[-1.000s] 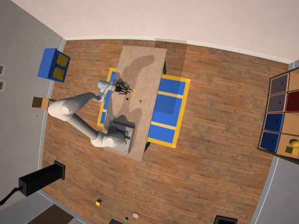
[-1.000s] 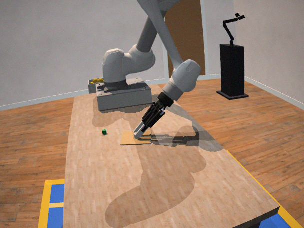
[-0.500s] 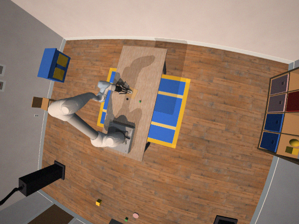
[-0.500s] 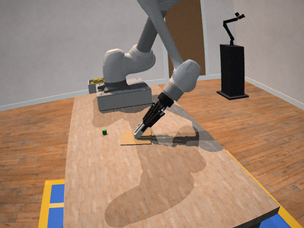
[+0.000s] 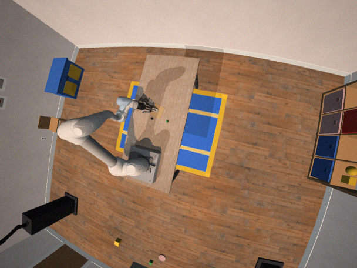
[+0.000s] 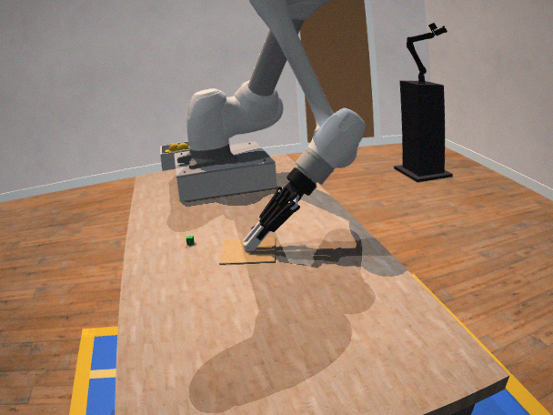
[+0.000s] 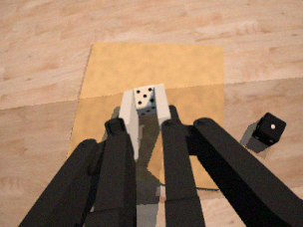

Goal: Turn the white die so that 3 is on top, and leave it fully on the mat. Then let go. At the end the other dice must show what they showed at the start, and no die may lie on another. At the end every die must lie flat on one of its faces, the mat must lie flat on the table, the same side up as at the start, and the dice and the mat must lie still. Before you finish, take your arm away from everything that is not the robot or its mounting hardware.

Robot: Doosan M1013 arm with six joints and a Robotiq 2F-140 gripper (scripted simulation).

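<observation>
The white die [image 7: 146, 98] sits on the tan mat [image 7: 179, 69], near its middle, and the face toward the wrist camera shows several black pips. My gripper [image 7: 147, 101] reaches down at a slant and its two pale fingertips press against the die's left and right sides, so it is shut on the die. In the exterior view the fingertips [image 6: 252, 243] rest at the mat [image 6: 247, 251] and hide the die. From above, the gripper [image 5: 155, 109] is at the mat's edge [image 5: 160, 111].
A black die [image 7: 270, 128] lies on the table just right of the mat. The arm's grey base block [image 6: 226, 174] stands at the table's far end.
</observation>
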